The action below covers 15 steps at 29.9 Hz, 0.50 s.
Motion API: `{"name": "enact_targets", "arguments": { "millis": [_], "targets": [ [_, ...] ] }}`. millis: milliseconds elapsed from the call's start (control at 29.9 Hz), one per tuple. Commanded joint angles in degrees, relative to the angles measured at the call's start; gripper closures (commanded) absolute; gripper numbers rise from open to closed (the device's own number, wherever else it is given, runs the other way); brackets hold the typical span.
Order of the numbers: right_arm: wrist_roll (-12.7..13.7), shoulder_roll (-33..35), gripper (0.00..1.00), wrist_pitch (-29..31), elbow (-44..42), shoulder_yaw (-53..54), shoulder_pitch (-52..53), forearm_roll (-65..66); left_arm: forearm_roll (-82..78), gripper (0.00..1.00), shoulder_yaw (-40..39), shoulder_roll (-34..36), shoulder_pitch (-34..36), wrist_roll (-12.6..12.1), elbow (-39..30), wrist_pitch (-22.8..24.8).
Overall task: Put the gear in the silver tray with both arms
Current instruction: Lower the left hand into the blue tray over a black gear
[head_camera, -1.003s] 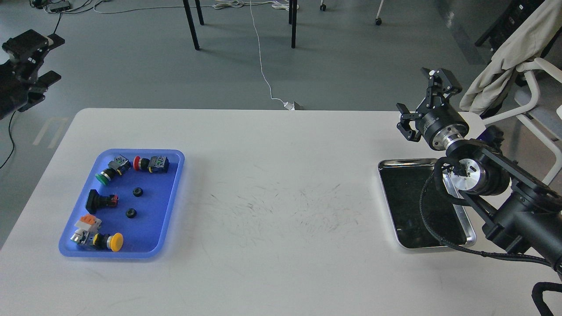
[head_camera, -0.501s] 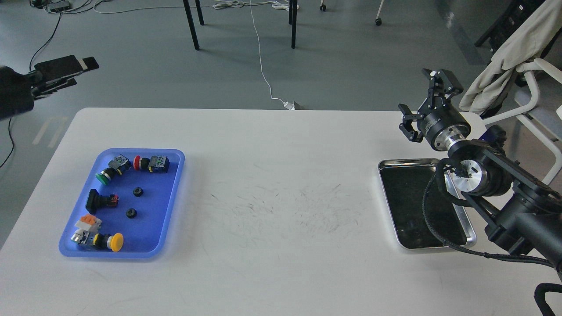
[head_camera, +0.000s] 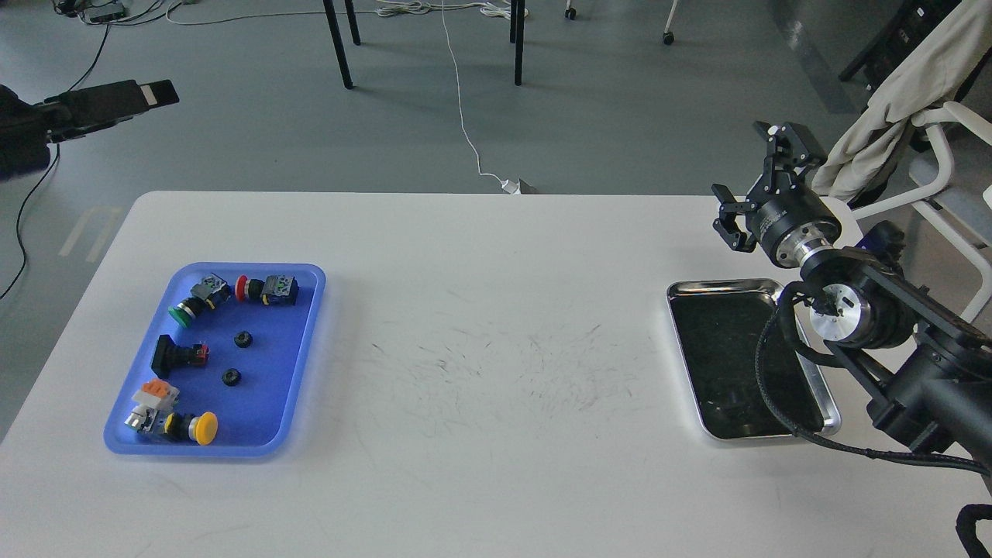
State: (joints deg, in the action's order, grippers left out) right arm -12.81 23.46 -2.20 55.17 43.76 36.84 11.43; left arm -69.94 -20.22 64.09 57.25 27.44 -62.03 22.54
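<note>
**Inspector A:** Where does the silver tray [head_camera: 686,364] stand?

**Inspector B:** On the right of the white bench [head_camera: 480,310]. It is rectangular polished metal with rounded corners, a raised rim and a dark reflective bottom. Nothing lies on the part of that bottom that shows.

**Inspector A:** And the gears?

**Inspector B:** Two small black ring-shaped gears [head_camera: 243,339] lie in the blue plastic tray [head_camera: 306,341] on the left, among push-button switches with green [head_camera: 183,311], red [head_camera: 242,288] and yellow [head_camera: 205,428] caps.

**Inspector A:** Tools?

**Inspector B:** The right tool [head_camera: 756,178] hovers above the bench's far right edge, beyond the silver tray, fingers spread and empty. The left tool [head_camera: 116,99] sits off the bench at upper left, dark and seen edge-on; I cannot tell its state.
</note>
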Motion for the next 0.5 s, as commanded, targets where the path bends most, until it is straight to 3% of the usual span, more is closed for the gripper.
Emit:
{"name": "enact_targets", "arguments": {
  "millis": [0,267,368,468],
  "targets": [
    [0.1,0.7,0.01,0.0,0.2,0.0,0.0,0.0,-8.0,0.01,0.0,1.0,-0.2,0.6,-1.5,-0.2],
    [0.1,0.7,0.01,0.0,0.3,0.0,0.0,0.8,-25.8,0.01,3.4,4.3,-2.7,0.6,-11.9,-7.7],
    [0.1,0.7,0.01,0.0,0.6,0.0,0.0,1.1,-33.8,0.01,6.4,4.1,-3.3,0.6,-13.1,-13.2],
    [0.1,0.8,0.01,0.0,0.6,0.0,0.0,1.1,-36.6,0.01,8.8,3.8,-3.4,0.6,-13.5,-15.5]
  ]
}}
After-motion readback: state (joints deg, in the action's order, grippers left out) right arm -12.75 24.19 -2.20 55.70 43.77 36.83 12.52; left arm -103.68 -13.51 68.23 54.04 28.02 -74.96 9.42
